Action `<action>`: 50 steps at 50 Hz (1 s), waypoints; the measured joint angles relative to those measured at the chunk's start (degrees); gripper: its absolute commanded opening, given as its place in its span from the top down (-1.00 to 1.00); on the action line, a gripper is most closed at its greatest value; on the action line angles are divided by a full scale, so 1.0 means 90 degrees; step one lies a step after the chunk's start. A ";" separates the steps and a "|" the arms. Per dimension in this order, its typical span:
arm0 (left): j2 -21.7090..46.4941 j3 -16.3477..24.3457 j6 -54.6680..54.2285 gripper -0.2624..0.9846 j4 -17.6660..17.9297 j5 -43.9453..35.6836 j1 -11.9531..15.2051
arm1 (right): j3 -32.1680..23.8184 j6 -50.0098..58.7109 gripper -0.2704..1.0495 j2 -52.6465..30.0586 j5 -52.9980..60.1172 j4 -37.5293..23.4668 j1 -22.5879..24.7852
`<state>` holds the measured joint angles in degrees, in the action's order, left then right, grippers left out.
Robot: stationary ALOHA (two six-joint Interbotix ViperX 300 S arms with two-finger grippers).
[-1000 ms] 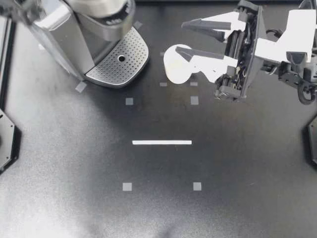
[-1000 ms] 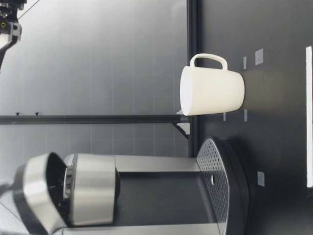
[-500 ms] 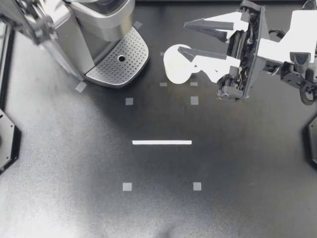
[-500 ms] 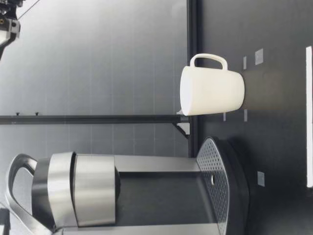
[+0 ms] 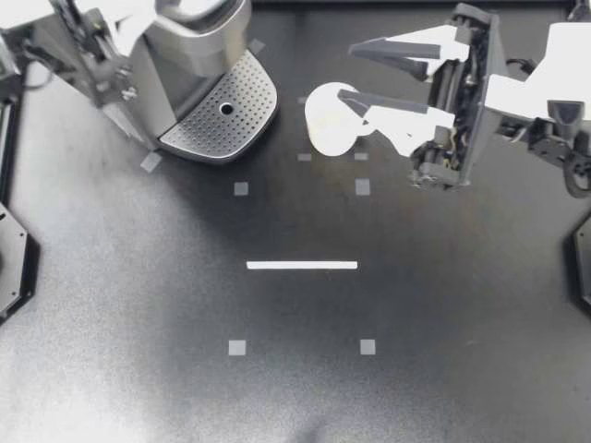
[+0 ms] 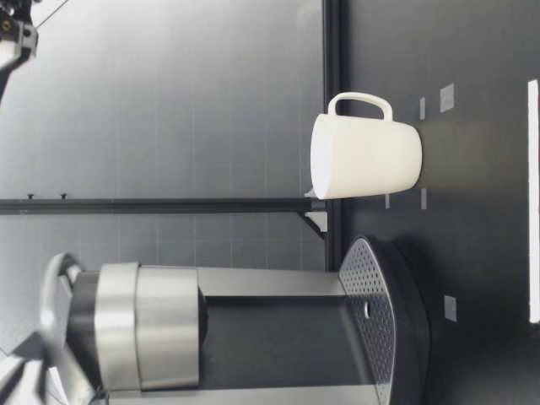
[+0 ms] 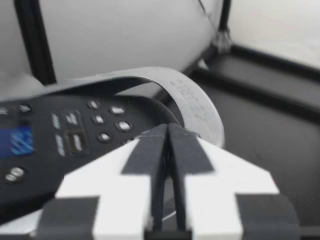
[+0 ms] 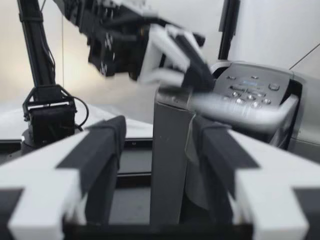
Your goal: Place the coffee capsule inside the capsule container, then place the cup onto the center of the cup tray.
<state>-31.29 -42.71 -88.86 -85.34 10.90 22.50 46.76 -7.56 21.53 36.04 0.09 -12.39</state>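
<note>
The cup [image 5: 329, 120] stands upright on the table [image 5: 295, 388], just beside the cup tray [image 5: 220, 118] and not on it. In the low view the cup [image 6: 364, 157] rests on its base with nothing touching it, its handle [image 6: 360, 99] on the side away from the coffee machine [image 6: 253, 329], and the perforated cup tray [image 6: 378, 295] is bare

My right gripper [image 5: 345, 71] hangs over the cup with its fingers released and spread wide. From above, one finger [image 5: 388, 101] crosses the cup's rim and the other [image 5: 402, 48] lies off to its far side. In the right wrist view the two fingers [image 8: 97, 155] stand well apart with nothing held between them

My left arm [image 5: 90, 44] reaches in at the coffee machine [image 5: 175, 65], though I cannot make out its fingertips from above. In the left wrist view my left gripper [image 7: 167, 132] has its fingers clenched flat together, grasping nothing, right at the machine's curved silver handle [image 7: 192, 102], with the control panel [image 7: 75, 130] beside it. The right wrist view shows the same gripper [image 8: 172, 55] bearing on that handle [image 8: 235, 111]

A white strip [image 5: 302, 265] lies on the table, well apart from the cup
</note>
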 measured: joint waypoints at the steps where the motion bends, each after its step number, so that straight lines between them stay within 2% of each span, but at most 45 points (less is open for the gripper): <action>1: 0.0059 -0.0010 0.0049 0.41 -0.0020 0.0010 -0.0010 | 0.0000 0.0000 -0.26 0.0010 0.0010 -0.0010 0.0000; 12: 0.0166 0.0068 0.0088 0.41 0.0088 0.0264 -0.0264 | 0.0078 0.0000 -0.26 0.0107 -0.0010 0.0010 -0.0010; 22: 0.0088 0.0527 0.0713 0.41 0.0088 0.0937 -0.0576 | 0.0068 -0.0010 -0.26 0.0479 -0.0869 0.0020 -0.0127; 27: 0.0010 0.0732 0.1084 0.41 0.0098 0.1338 -0.0703 | 0.0059 -0.0010 -0.26 0.0713 -0.1504 0.0029 -0.0293; 35: 0.0010 0.1104 0.2070 0.41 0.0283 0.2529 -0.1084 | 0.0020 -0.0029 -0.26 0.0996 -0.2529 0.0029 -0.0537; 42: 0.0186 0.1514 0.3291 0.41 0.0850 0.3799 -0.1455 | -0.0098 -0.0039 -0.26 0.1045 -0.3330 0.0020 -0.0752; 44: 0.0205 0.1660 0.3701 0.41 0.1133 0.4121 -0.1553 | -0.0137 -0.0049 -0.26 0.1045 -0.3555 0.0020 -0.0811; 50: 0.0215 0.2207 0.4990 0.41 0.2373 0.5010 -0.1807 | -0.0293 -0.0156 -0.26 0.1016 -0.4395 -0.0107 -0.1084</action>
<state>-29.36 -22.85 -43.95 -63.98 55.99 6.24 44.12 -8.96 30.67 -3.52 -0.88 -22.15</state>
